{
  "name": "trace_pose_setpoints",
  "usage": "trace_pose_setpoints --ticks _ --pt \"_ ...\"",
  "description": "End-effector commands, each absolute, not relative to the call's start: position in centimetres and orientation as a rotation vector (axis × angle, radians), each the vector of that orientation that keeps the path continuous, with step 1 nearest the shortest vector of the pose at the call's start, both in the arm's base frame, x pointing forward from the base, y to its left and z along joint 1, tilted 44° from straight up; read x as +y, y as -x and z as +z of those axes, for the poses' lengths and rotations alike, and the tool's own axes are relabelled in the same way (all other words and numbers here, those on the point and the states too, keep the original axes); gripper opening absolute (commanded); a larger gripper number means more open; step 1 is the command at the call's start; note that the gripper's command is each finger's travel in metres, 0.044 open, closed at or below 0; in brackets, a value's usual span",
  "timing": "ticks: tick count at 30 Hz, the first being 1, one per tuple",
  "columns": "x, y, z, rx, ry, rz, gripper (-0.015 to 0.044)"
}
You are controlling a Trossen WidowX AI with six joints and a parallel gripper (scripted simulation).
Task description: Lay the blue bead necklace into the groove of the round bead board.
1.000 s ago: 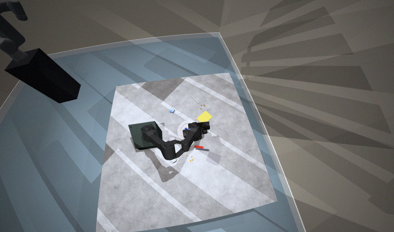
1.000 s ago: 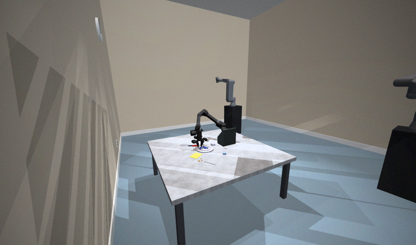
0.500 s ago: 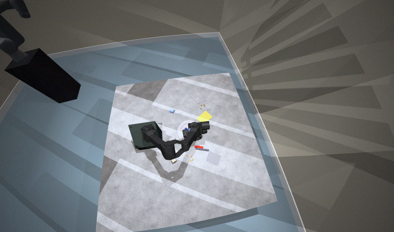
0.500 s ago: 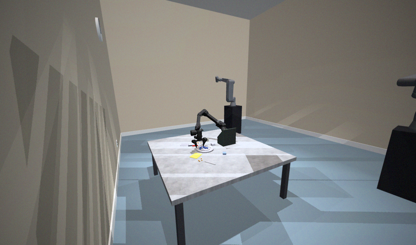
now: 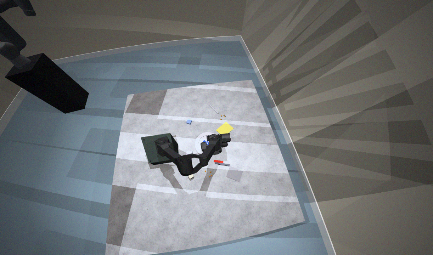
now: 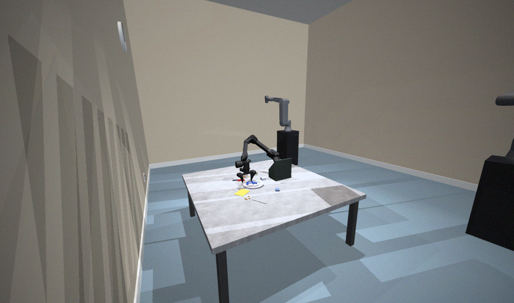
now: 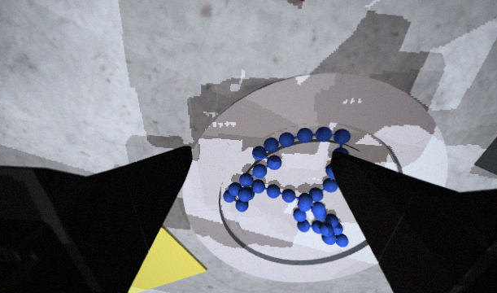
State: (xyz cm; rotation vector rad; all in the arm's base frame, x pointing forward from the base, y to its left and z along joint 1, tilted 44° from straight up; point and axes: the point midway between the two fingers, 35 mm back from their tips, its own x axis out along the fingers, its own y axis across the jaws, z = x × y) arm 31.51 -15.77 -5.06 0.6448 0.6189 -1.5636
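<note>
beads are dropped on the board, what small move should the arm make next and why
Probably lower the open end effector and re-grip the bunched beads near the lower right. The blue bead necklace lies on the round bead board, but only its upper arc follows the groove; the rest crosses the middle in clumps. The end effector holds nothing.

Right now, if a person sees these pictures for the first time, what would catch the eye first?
The blue bead necklace stands out: it lies in a loose tangle on the round bead board, with only its upper arc along the groove. The gripper hangs open above it, its dark fingers on either side, holding nothing. A yellow sheet lies on the table beside the board.
</note>
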Motion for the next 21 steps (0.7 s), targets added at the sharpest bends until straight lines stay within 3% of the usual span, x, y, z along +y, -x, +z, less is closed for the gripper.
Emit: trace_pose_setpoints --ticks 1,12,21 --pt "-15.7 -31.5 -5.0 0.629 -0.636 -1.557 0.0414" --pt "-14.7 -29.9 -4.1 1.296 0.161 -1.011 0.0125" --pt "-14.0 -28.4 -3.4 1.677 0.850 -0.349 0.0120"
